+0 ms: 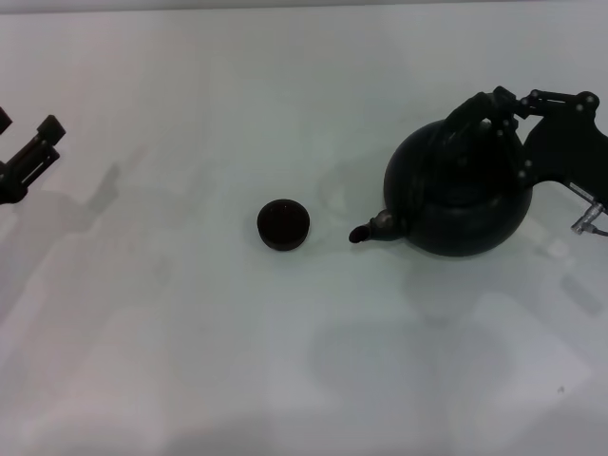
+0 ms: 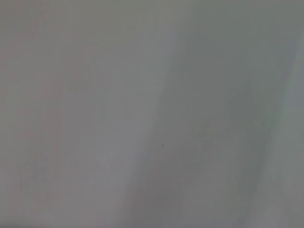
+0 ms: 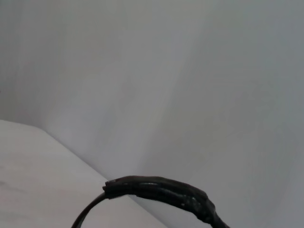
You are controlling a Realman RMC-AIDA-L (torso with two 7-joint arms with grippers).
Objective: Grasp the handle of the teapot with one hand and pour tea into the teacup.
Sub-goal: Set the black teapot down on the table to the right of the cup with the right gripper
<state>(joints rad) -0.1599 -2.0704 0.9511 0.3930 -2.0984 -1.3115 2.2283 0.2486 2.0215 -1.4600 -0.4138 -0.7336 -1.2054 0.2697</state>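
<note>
The matte-black teapot [image 1: 461, 195] stands at the right of the white table, its short spout [image 1: 366, 231] pointing left toward the teacup [image 1: 283, 225]. The small dark teacup sits near the table's middle, a short gap from the spout tip. My right gripper [image 1: 496, 104] is at the top of the pot, shut on the arched black handle [image 1: 465, 119]. In the right wrist view the wrapped handle [image 3: 161, 190] runs close along the picture's lower edge. At the far left edge my left gripper [image 1: 24, 142] is parked, open and holding nothing.
The white table [image 1: 190, 332] stretches around the cup and pot with nothing else on it. A small clear part [image 1: 589, 220] shows beside the right arm. The left wrist view shows only plain pale surface [image 2: 152, 114].
</note>
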